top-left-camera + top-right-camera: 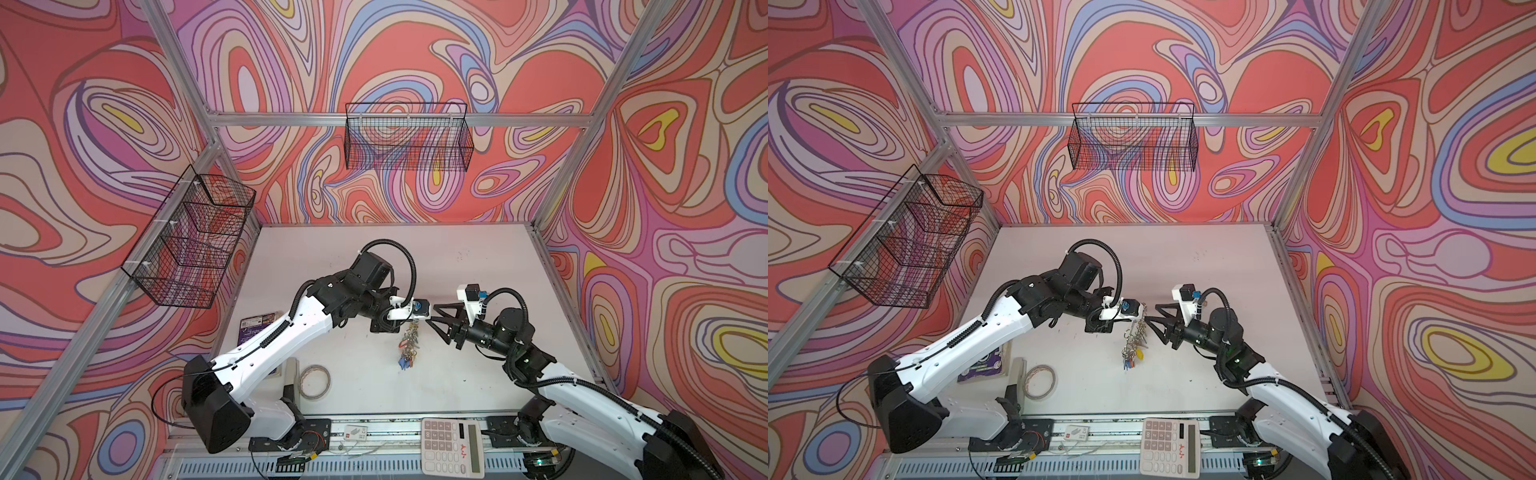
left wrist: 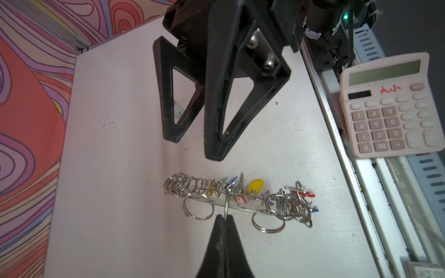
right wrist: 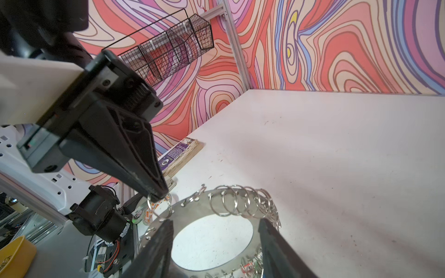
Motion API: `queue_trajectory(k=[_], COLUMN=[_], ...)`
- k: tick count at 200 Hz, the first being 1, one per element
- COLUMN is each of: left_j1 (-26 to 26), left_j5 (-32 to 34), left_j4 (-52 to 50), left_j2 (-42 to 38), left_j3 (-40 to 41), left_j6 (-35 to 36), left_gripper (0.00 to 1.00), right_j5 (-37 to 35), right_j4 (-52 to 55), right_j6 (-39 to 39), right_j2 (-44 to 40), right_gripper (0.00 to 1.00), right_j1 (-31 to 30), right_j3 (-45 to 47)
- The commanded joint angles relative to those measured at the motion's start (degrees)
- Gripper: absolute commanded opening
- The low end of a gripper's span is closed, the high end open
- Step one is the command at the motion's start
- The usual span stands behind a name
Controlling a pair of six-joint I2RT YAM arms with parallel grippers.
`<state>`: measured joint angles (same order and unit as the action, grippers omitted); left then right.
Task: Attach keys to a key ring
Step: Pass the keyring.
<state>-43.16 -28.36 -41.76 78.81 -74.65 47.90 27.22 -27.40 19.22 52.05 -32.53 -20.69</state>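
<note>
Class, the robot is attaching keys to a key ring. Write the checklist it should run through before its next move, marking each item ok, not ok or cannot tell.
1. Left gripper shut on a small split ring at the rim: ok.
2. Key ring lifted off the table: ok.
3. Lowest keys clear of the table: cannot tell.
4. Right gripper open: ok.
5. Right gripper apart from the key ring: ok.
6. A key in the right gripper to attach: not ok, nothing between its jaws.
</note>
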Motion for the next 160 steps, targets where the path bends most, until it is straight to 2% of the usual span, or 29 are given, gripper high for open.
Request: queue_trajectory(k=[1, 24, 61, 77, 104, 148, 160], left_j1=[0.1, 0.0, 0.0, 0.0, 0.1, 0.0, 0.0], left_j5=[-3.2, -5.6, -4.5, -4.6, -3.0, 0.7, 1.1], left_j4=[5.7, 10.2, 16.5, 19.6, 24.7, 26.2, 29.8], left_j2=[-3.5, -5.9, -9.6, -11.2, -13.2, -14.0, -14.8], left_j3=[0.1, 2.2, 5.7, 7.6, 10.4, 11.3, 12.6], left_j6=[-11.1, -18.8, -31.2, -35.0, -42.9, -52.2, -54.6], left_gripper=[0.0, 0.0, 0.0, 0.0, 0.0, 0.0, 0.0], right_j5=[-2.4, -4.8, -9.6, -11.5, -15.6, -19.0, -19.0], right_j4=[0.1, 0.1, -1.9, -3.0, -5.4, -7.9, -7.9], right_j6=[0.4, 0.2, 0.6, 0.6, 0.4, 1.4, 1.5], right_j2=[-0.8, -0.1, 0.8, 1.6, 1.2, 1.1, 1.1], right_gripper=[0.61, 0.62, 0.68, 0.75, 0.98, 0.98, 0.98], right_j1=[0.2, 0.2, 0.2, 0.2, 0.2, 0.2, 0.2], right_j3=[-1.5, -2.7, -4.1, -3.9, -2.4, -0.8, -0.7])
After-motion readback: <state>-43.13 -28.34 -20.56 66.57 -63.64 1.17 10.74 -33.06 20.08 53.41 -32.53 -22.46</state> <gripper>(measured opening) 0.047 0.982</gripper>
